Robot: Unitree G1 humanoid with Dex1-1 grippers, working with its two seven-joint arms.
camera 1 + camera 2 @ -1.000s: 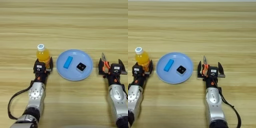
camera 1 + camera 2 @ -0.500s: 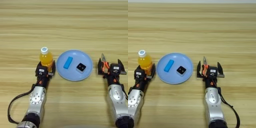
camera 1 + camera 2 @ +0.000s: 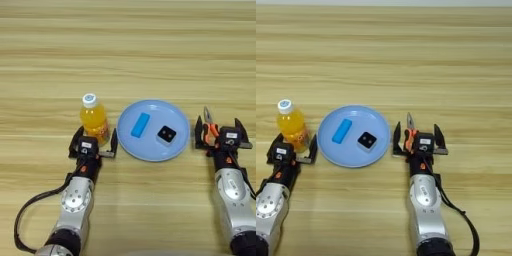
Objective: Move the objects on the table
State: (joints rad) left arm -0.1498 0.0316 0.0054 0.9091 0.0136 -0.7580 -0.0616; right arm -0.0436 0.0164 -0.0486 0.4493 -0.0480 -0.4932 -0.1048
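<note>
A small bottle of orange drink (image 3: 94, 120) with a white cap stands upright on the table (image 3: 128, 50), left of a blue plate (image 3: 146, 148). My left gripper (image 3: 95, 143) is open, one finger on each side of the bottle's base. On the plate lies a tiny black cube (image 3: 167, 134) with white dots. Right of the plate, the orange-handled pliers (image 3: 209, 125) lie between the spread fingers of my open right gripper (image 3: 219, 134).
A small blue block (image 3: 140, 124) also lies on the plate, left of the cube. Both forearms reach in from the near edge. Bare wood stretches across the far half of the table.
The bottle has come a little right and nearer and now stands on the table. My left gripper's fingers have spread apart from it. The right arm has not moved.
</note>
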